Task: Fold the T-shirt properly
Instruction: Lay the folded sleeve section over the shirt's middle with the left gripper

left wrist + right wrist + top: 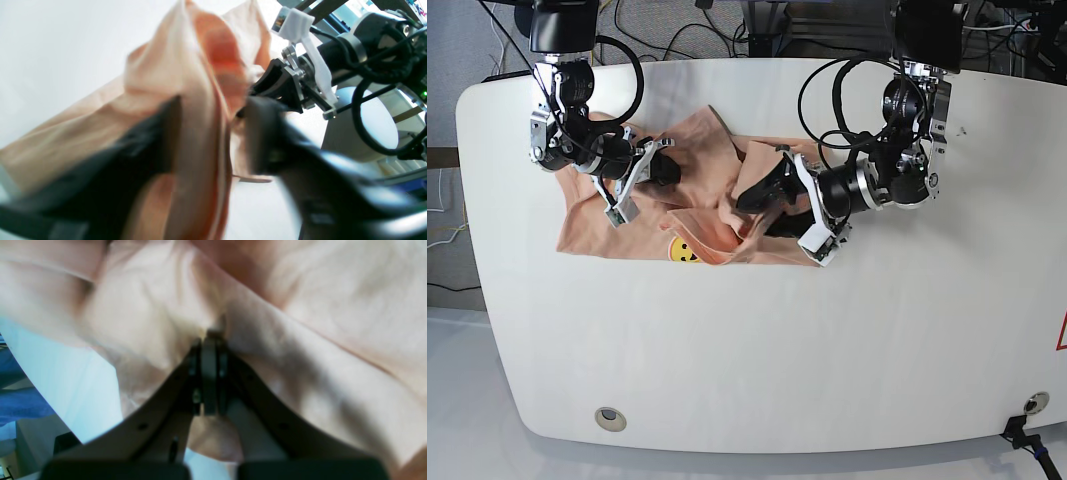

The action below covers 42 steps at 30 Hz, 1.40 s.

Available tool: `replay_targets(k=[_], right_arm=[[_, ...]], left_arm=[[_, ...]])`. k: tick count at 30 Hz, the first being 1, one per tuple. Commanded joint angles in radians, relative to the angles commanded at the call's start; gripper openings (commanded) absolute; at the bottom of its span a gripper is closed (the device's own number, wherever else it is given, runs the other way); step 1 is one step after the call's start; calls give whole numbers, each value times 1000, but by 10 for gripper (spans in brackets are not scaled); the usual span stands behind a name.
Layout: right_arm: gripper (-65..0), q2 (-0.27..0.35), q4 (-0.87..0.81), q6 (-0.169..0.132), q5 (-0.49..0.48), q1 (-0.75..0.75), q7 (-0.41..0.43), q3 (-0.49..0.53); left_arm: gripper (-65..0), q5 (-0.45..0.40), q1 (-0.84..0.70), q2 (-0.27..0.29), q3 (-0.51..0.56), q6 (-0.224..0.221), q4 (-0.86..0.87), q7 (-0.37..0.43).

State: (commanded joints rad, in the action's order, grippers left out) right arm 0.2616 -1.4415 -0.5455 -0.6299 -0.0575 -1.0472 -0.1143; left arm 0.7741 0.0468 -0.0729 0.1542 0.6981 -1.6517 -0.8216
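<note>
Crumpled shirt under both arms, long axis running from nine to three o'clock

The T-shirt [627, 238] is spread in rumpled folds across the upper part of the worktop [717, 370], from ten o'clock round to just past twelve, with the smiley print [683, 250] at its near edge. In the base view, a raised ridge of cloth is straddled by the left tool [772, 205], whose fingers are parted on either side; no firm grip is seen. The ridge lies at about eight o'clock from that tool, which is the nearer one. The right tool [663, 170] is sunk in the cloth toward ten o'clock; its fingertips are seen close together, with a fold apparently pinched. For the coming move, the ridge would probably need to be gripped or smoothed along the nine-to-three line.
</note>
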Motion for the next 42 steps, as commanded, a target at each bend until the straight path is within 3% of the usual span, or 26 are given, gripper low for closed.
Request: replay_targets(k=[2, 5, 9, 12, 15, 20, 24, 27, 32, 37, 42], right_arm=[[-650, 0, 0, 0, 0, 0, 0, 0], [-650, 0, 0, 0, 0, 0, 0, 0], [-650, 0, 0, 2, 0, 0, 0, 0], [-650, 0, 0, 2, 0, 0, 0, 0], [-650, 0, 0, 2, 0, 0, 0, -2], [-650, 0, 0, 2, 0, 0, 0, -2], [-650, 0, 0, 2, 0, 0, 0, -2], [-650, 0, -2, 2, 0, 0, 0, -2], [-650, 0, -2, 2, 0, 0, 0, -2], [-650, 0, -2, 0, 0, 0, 0, -2], [-650, 0, -3, 0, 0, 0, 0, -3]], left_arm=[[-139, 0, 0, 17, 0, 0, 0, -2], [-121, 20, 2, 38, 52, 0, -8, -3], [-122, 163, 28, 29, 146, 0, -31, -3], [-122, 193, 28, -12, 149, 0, -68, -3], [-122, 195, 25, -87, 75, 0, -95, -3], [-122, 193, 5, -199, -49, 0, -78, -3], [-122, 189, -8, -221, -63, 0, -41, -3], [-122, 189, -28, -219, -52, 0, -2, -3], [-122, 184, -32, -219, 61, 0, 32, 2], [-122, 97, -32, -206, 138, 0, 34, 3], [-122, 0, -32, -173, 141, 0, 34, 3]])
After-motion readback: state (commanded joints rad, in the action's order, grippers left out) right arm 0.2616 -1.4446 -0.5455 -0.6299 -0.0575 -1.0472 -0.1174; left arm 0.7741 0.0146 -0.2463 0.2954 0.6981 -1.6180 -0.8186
